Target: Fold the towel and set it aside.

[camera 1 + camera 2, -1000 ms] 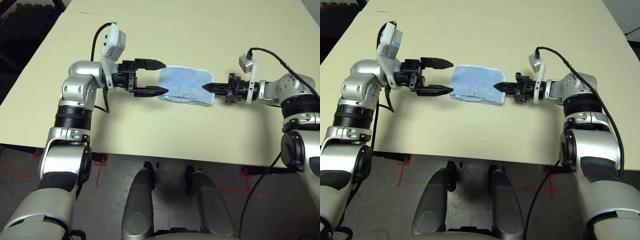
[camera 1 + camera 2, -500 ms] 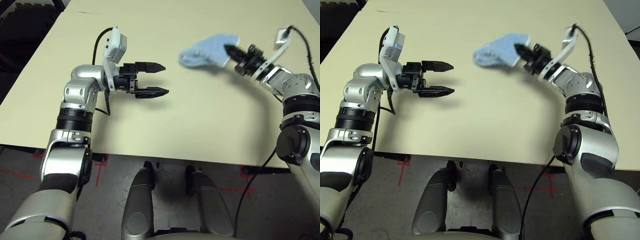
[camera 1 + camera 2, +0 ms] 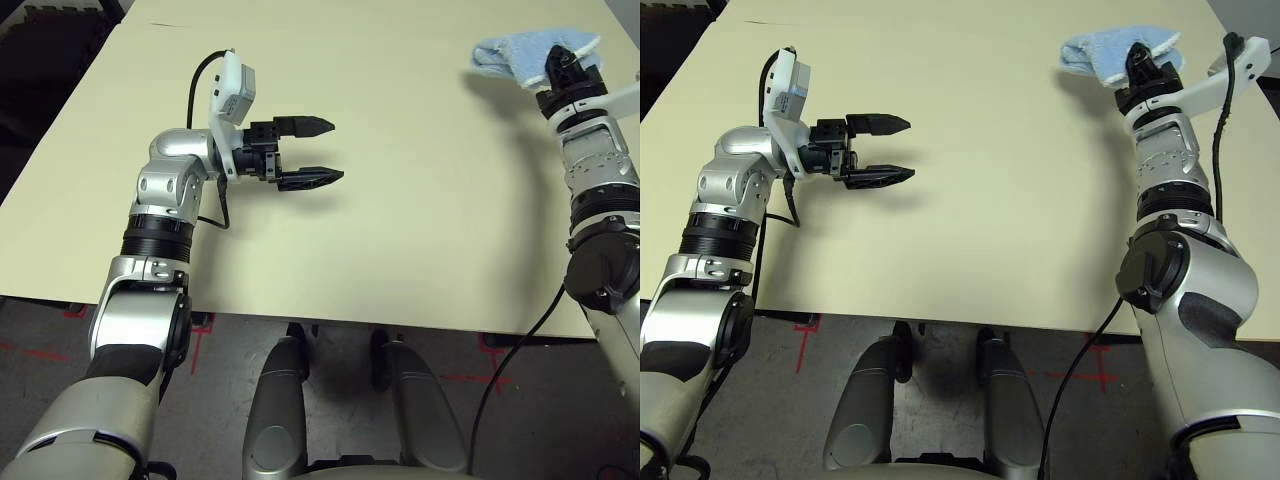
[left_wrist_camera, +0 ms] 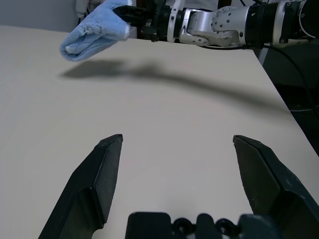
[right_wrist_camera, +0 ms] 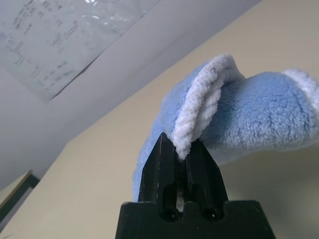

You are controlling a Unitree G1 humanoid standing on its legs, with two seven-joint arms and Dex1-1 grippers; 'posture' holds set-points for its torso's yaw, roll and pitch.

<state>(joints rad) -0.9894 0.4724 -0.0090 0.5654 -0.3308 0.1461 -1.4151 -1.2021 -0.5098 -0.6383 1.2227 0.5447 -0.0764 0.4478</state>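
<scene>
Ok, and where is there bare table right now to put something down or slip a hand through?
The table is bare between the two arms, from its near edge up past the left gripper. It's crowded at the far right, where the right gripper holds the towel.

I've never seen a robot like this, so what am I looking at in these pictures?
This is a robot with two silver arms, and each has a gripper: two black fingers that pinch. Two pictures come from its eyes, side by side on its head, looking down at a table. The other two come from little cameras on its wrists, looking along the fingers. The left gripper is open, with nothing in it. The right gripper is shut on a blue towel with white edges. The towel is folded over and held up above the table, over on the robot's right, and its shadow falls on the tabletop.
</scene>
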